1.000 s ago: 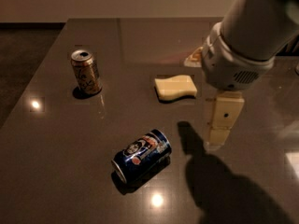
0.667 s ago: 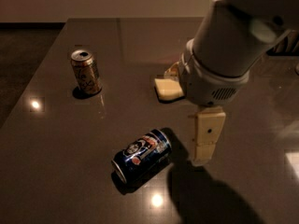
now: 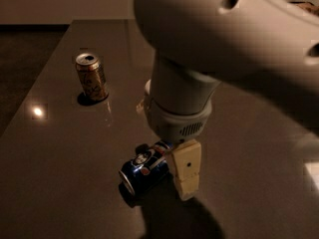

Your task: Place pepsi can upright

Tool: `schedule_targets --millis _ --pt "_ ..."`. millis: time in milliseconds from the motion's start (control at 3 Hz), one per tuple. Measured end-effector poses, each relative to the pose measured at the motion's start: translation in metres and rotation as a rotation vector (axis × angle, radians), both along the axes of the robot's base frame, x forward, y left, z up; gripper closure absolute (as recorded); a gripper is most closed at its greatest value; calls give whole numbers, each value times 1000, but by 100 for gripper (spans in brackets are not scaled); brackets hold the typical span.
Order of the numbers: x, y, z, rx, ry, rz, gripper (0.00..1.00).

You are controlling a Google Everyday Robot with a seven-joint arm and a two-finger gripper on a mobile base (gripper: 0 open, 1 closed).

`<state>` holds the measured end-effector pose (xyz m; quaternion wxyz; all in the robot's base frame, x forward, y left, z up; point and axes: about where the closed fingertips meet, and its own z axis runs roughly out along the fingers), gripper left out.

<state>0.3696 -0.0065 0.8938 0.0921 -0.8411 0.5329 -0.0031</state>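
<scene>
The pepsi can (image 3: 144,166) lies on its side on the dark, glossy tabletop (image 3: 60,203), near the front and a little left of centre. Its silver top is turned toward the lower left and its base points away to the upper right, under the arm. The gripper (image 3: 185,176) hangs straight down from the big pale wrist, with one beige piece low at the can's right flank. I cannot tell whether that piece touches the can or only stands beside it. The fingers are spread wide open, though the wrist hides the rest.

The step in hand looks like the grasp that comes before tipping the can up. To do it well, the grip should close across the round body near its middle, square to the can's length, so the can does not roll out. The squeeze should be gentle, since thin aluminium dents. Then lift a little, turn the silver top upward, lower until the base sits flat, and only then let go.

The can is dark blue, with its round red, white and blue logo facing up, and it casts a shadow on the tabletop.

Farther back on the left, well apart, a gold-brown can (image 3: 91,77) stands upright.
</scene>
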Motion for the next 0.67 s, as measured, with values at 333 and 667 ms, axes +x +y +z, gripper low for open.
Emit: schedule_targets --millis 333,667 --pt "-12 18 -17 -32 23 78 0" --pt "-25 34 -31 -53 31 135 0"
